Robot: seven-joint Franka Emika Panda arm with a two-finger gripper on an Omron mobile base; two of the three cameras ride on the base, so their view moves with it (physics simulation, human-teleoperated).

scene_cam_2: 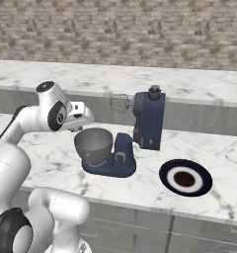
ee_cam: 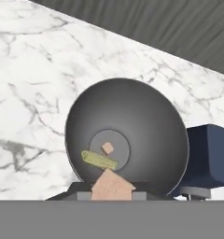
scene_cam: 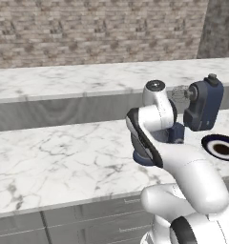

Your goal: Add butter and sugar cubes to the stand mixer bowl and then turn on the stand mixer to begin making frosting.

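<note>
The navy stand mixer (scene_cam_2: 149, 122) (scene_cam: 203, 106) stands on the marble counter with its head tilted up and its whisk (scene_cam_2: 119, 104) raised. On its flat base sits the grey stand mixer bowl (scene_cam_2: 94, 144) (ee_cam: 146, 126). A yellowish butter stick (ee_cam: 99, 159) and a small tan sugar cube (ee_cam: 107, 148) lie on the bowl's bottom. My gripper (scene_cam_2: 87, 120) (ee_cam: 113, 192) hovers just above the bowl's near-left rim, shut on another tan sugar cube (ee_cam: 113, 184).
A flat dark-blue-and-white plate (scene_cam_2: 185, 179) (scene_cam: 222, 148) lies on the counter to the right of the mixer. A raised marble ledge (scene_cam_2: 100, 79) and a brick wall run behind. Bare marble counter (scene_cam: 54, 157) stretches to the left.
</note>
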